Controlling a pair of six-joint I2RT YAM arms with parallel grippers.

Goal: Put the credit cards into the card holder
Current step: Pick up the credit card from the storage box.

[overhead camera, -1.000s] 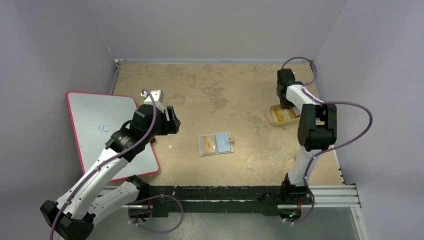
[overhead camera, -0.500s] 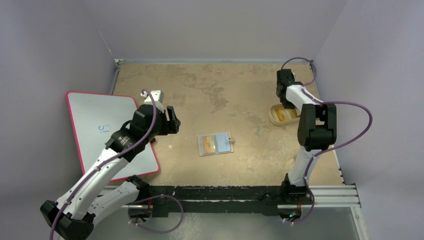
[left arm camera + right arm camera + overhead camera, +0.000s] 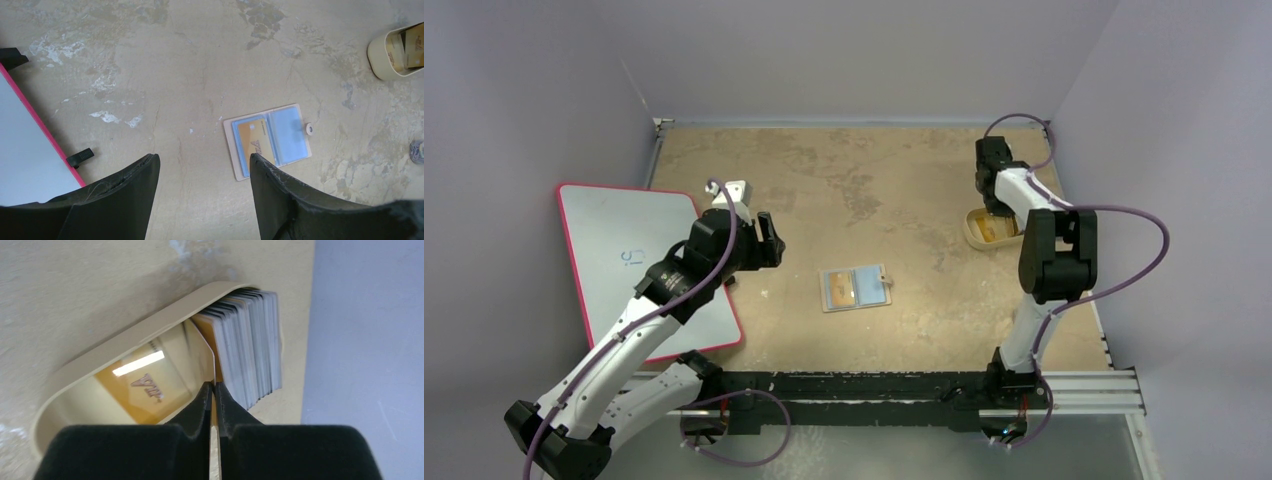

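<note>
Top external view: at the far left a pink-edged whiteboard [image 3: 639, 260] lies partly over the edge of the tan table [image 3: 874, 170]. The left gripper [image 3: 769, 240] hovers just right of the board. In the left wrist view its jaws [image 3: 202, 157] are spread wide with nothing between them, and bare table shows in the gap.

Near the table's middle the card holder [image 3: 856, 288] lies unfolded and flat, blue lining up and snap tab on its right edge. The left wrist view [image 3: 270, 141] shows an orange card [image 3: 256, 142] tucked in its left pocket; the right pocket looks bare.

Well to the right, near the table's right edge, sits a shallow beige tray [image 3: 976, 232]. The right gripper [image 3: 996, 212] reaches down into it. In the right wrist view its fingers [image 3: 213, 387] are pinched together on the edge of a gold card [image 3: 150, 377] that leans inside the tray [image 3: 115, 347]. Just right of it, the other credit cards [image 3: 250, 350] stand packed on edge against the tray's end.
</note>
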